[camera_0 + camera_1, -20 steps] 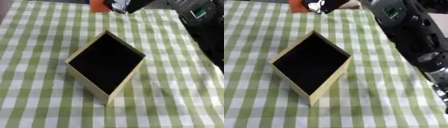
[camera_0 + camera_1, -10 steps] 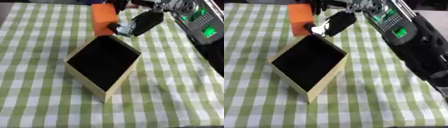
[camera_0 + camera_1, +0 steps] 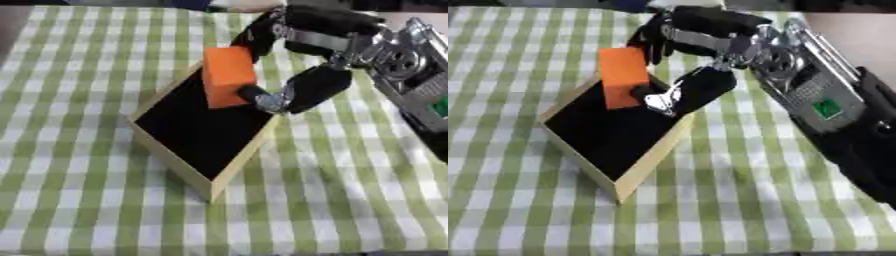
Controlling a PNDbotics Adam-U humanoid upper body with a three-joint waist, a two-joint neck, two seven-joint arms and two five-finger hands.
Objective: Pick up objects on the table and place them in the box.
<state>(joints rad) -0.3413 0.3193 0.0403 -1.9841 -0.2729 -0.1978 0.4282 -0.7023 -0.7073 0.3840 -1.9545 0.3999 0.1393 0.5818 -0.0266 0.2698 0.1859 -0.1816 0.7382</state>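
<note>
The right robot hand (image 3: 297,75) pinches an orange block (image 3: 229,76) between thumb and fingers, over the box's (image 3: 175,150) far corner (block upright).

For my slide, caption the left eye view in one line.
Right hand holds an orange block over the far corner of the open box on a green checked tablecloth.

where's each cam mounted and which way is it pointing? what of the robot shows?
Left eye view: in the head, looking down at the box on the checked cloth; the right hand and forearm enter from upper right, holding the orange block.
Right eye view: beside it, same downward aim; more of the right arm shows.
Both share box, block, hand and cloth, slightly offset; the left hand is in neither.
</note>
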